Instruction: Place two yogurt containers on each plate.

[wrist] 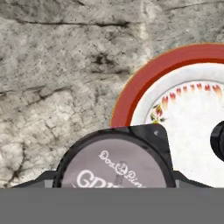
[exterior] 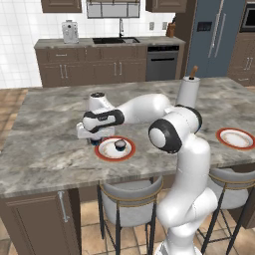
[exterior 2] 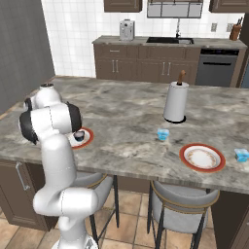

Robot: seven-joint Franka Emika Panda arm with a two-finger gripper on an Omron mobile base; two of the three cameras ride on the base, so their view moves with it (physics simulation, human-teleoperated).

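Note:
My gripper [exterior: 92, 138] hangs low at the left edge of the near plate [exterior: 105, 152], a white plate with a red-orange rim. Its fingers close from both sides on a dark navy yogurt container with a pale top [wrist: 116, 164], right beside the plate's rim [wrist: 144, 81]. Whether that cup rests on the counter I cannot tell. A second navy yogurt container [exterior: 120, 145] stands on this plate. Two light blue yogurt containers [exterior 2: 163, 134] [exterior 2: 241, 155] sit on the counter either side of the other plate [exterior 2: 202, 157], which carries nothing.
A tall white paper-towel roll [exterior 2: 175, 102] stands on the marble island behind the light blue cups. Stools [exterior: 130, 191] are tucked under the island's near edge. The back wall holds cabinets, a sink and a dishwasher.

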